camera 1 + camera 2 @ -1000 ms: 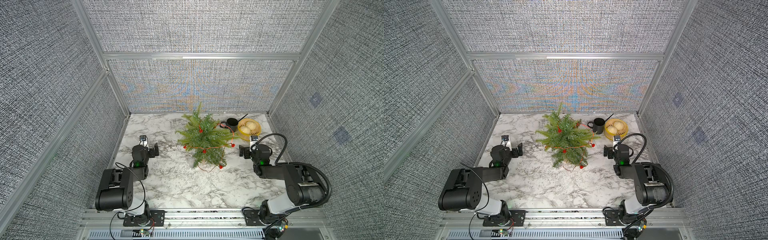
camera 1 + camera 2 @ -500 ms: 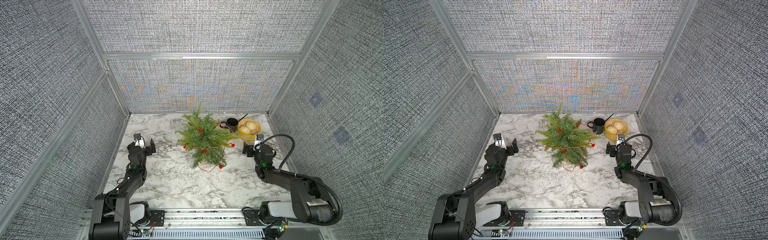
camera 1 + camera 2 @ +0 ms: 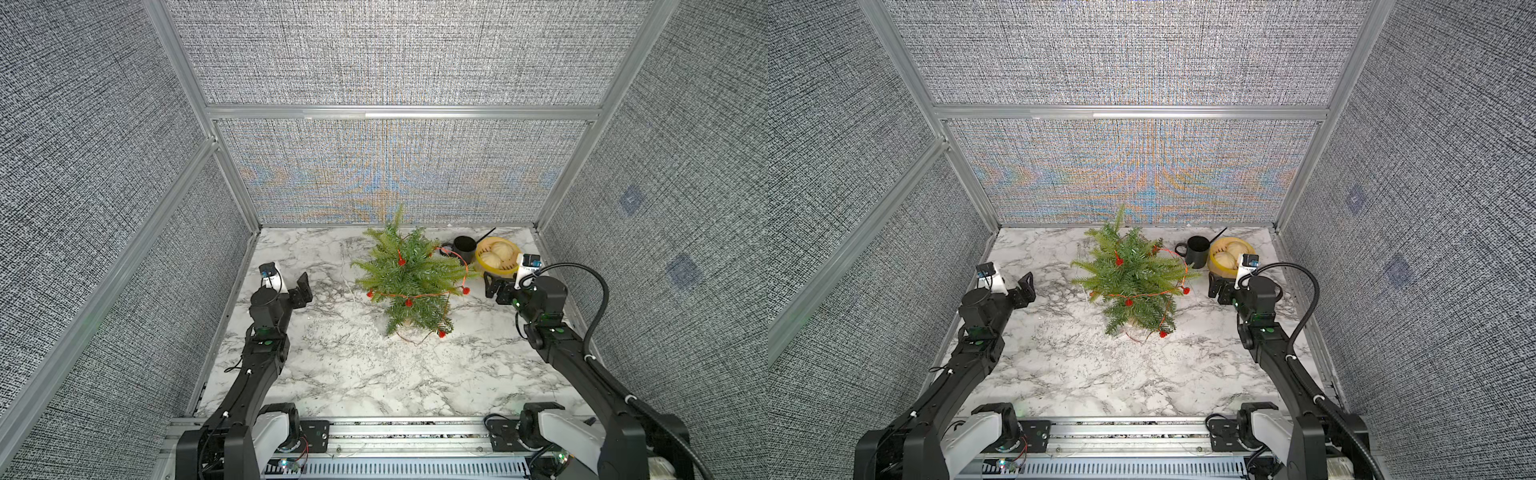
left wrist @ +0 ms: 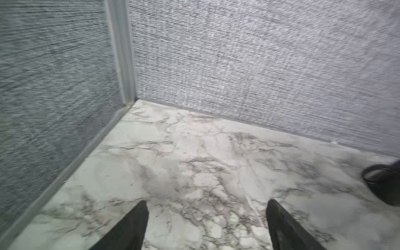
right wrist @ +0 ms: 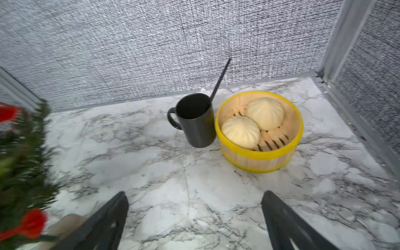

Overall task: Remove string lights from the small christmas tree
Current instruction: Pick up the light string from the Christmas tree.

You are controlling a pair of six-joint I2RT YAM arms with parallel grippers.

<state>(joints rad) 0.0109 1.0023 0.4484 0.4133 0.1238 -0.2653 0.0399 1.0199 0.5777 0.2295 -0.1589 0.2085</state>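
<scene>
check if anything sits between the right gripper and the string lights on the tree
Nothing visible does. Only bare marble lies between the right gripper and the nearest bulbs of the string lights on the small christmas tree. The black mug and steamer basket stand back, off that line.

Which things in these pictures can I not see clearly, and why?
- Both top views: branches of the small christmas tree hide where the string lights end.
- Right wrist view: the tree is blurred and cut off by the picture's edge.
- Left wrist view: a dark object is blurred and cut by the edge, so it cannot be identified.
- Right wrist view: the black mug hides the lower end of the stick.
</scene>
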